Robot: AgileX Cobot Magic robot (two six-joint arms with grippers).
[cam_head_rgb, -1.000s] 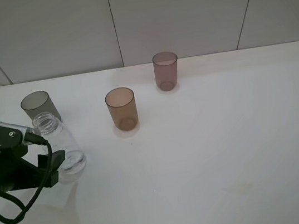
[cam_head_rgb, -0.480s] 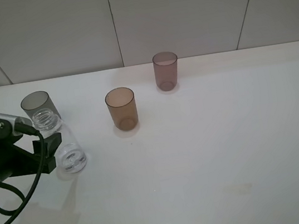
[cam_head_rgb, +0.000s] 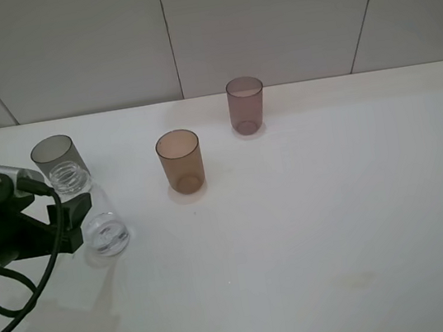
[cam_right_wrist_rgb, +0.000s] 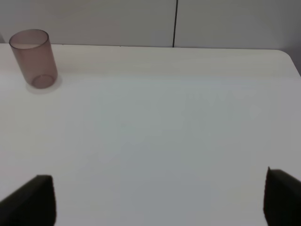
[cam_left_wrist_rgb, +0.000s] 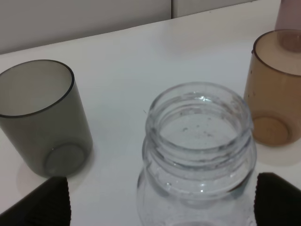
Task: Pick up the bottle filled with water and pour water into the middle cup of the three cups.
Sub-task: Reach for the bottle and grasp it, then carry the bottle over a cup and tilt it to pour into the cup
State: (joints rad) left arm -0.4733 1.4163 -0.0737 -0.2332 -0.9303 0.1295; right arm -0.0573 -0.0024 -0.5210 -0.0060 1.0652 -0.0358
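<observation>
The bottle (cam_head_rgb: 94, 214) is clear, uncapped and upright on the white table at the left; the left wrist view shows its open ribbed neck (cam_left_wrist_rgb: 200, 125). My left gripper (cam_head_rgb: 88, 223) is open, with one jaw on each side of the bottle's body (cam_left_wrist_rgb: 162, 207). The smoky grey cup (cam_head_rgb: 58, 158) stands just behind the bottle (cam_left_wrist_rgb: 44, 117). The middle, amber-brown cup (cam_head_rgb: 180, 161) stands to the right of the bottle (cam_left_wrist_rgb: 275, 92). The mauve-purple cup (cam_head_rgb: 246, 105) stands farther back right (cam_right_wrist_rgb: 34, 57). My right gripper (cam_right_wrist_rgb: 155, 202) is open and empty over bare table.
The white table (cam_head_rgb: 337, 215) ends at a pale panelled wall (cam_head_rgb: 266, 17) behind the cups. The left arm's black cable (cam_head_rgb: 25, 300) hangs over the table's front left part.
My left gripper has moved mainly up. The bottle has shifted slightly towards the grey cup. The cups have not moved.
</observation>
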